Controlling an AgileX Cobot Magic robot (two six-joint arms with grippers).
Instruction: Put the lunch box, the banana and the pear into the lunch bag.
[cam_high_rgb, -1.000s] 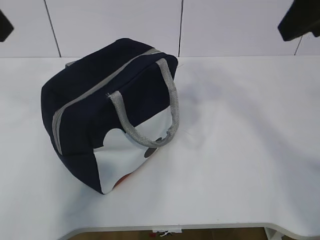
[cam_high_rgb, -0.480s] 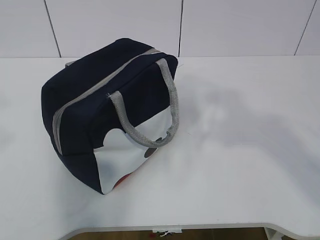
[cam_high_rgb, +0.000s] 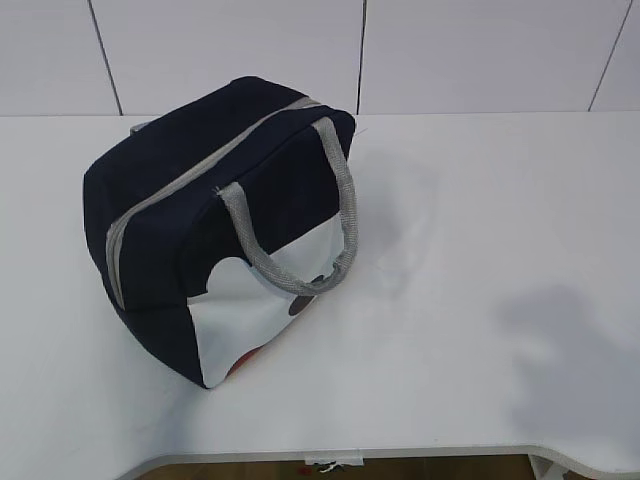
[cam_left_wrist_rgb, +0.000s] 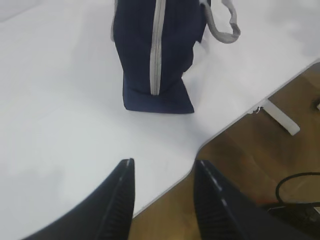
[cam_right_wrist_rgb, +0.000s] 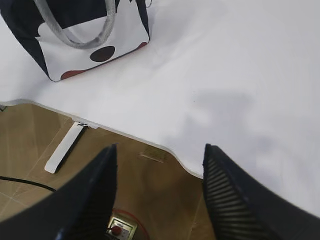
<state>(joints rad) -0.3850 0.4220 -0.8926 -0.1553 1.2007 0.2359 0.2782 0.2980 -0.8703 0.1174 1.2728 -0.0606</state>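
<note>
Only lunch bag (cam_high_rgb: 200, 220) on white table (cam_high_rgb: 480, 250), zipper (cam_left_wrist_rgb: 156, 47) closed.

Lunch bag (cam_high_rgb: 200, 230) zipped shut on table (cam_high_rgb: 480, 250) left, bare tabletop right

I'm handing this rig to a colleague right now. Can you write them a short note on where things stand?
Left gripper: open, empty, over the table's near edge.
Right gripper: open, empty, out past the table's edge.
Lunch bag: on the table, left of centre, zipper looks closed, handle draped over its side.
Lunch box, banana, pear: not visible in any view; likely inside the bag, but that cannot be checked.
Left to do: nothing visible on the table remains to pack.
</note>
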